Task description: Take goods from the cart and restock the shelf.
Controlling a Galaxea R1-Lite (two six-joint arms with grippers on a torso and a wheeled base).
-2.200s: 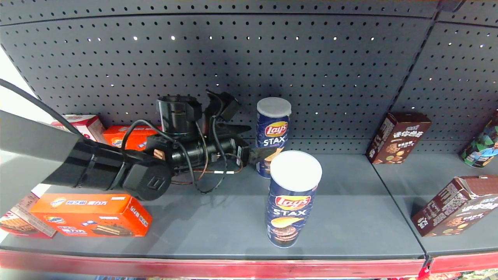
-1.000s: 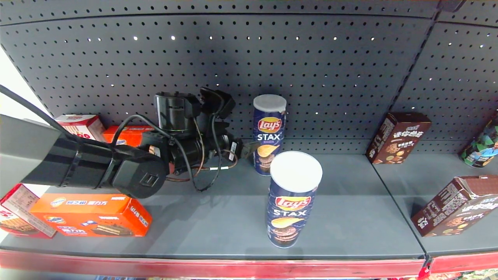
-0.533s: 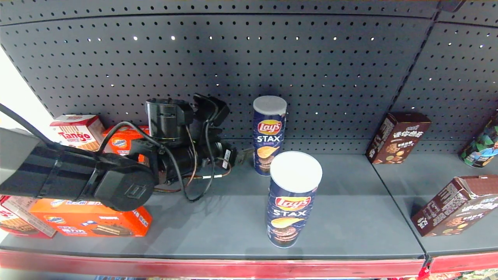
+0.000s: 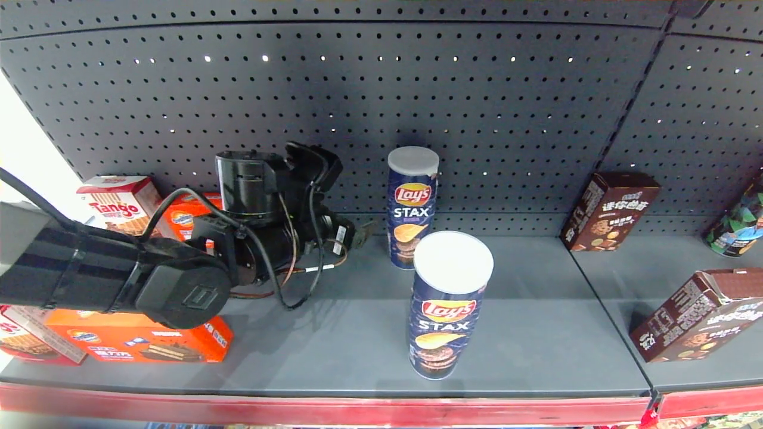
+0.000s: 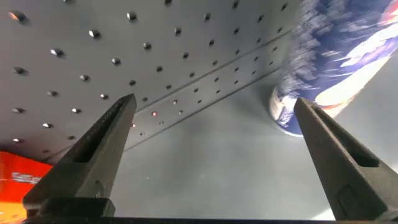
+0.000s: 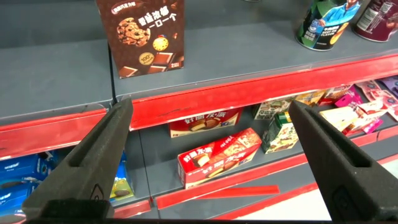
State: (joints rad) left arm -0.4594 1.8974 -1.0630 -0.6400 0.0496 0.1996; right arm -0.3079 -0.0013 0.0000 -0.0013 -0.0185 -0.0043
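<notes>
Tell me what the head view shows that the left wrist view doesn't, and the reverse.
Head, not wrist: the front can standing near the front edge of the shelf, a brown box at the back right, and the left arm stretched over the shelf's left side.
Wrist, not head: the gap of the left gripper, jaws wide apart with nothing between them.
Both: the rear can, upright by the pegboard and not between the jaws.
</notes>
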